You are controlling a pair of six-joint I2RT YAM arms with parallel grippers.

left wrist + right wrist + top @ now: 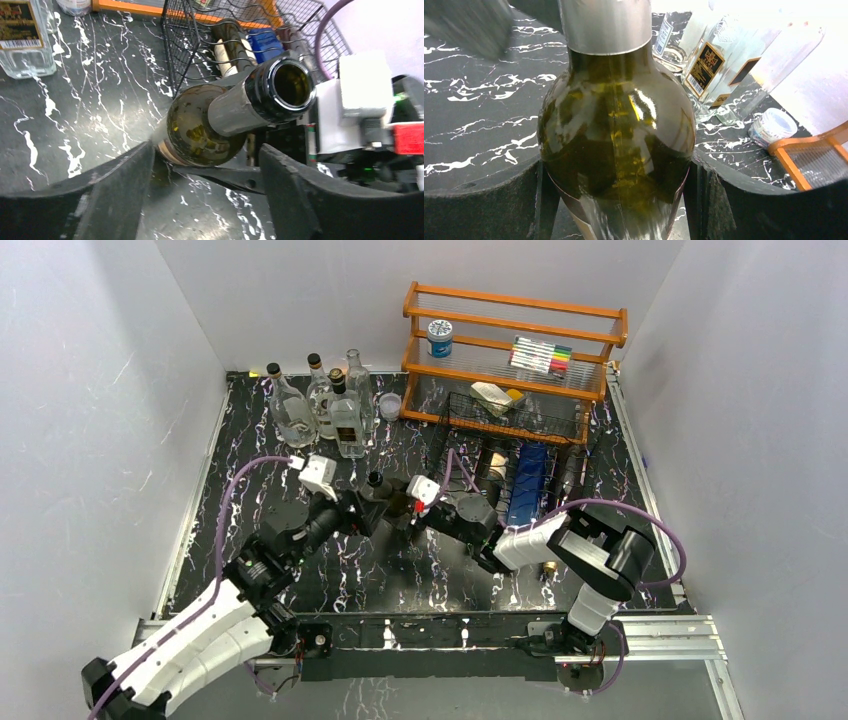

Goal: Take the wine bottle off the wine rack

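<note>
Your right gripper (618, 172) pinches the green wine bottle (616, 125) by its body, tilted near the worktop's middle beside the wine rack (515, 455), while your left gripper (205, 152) stands spread around its shoulder, so the smooth glass could slip and topple.

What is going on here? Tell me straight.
The right gripper is clamped on the body of the green wine bottle, which is out of the wine rack and between the two arms. The left gripper sits around its shoulder with jaws apart, a gap showing on one side. Other bottles lie in the rack.
</note>
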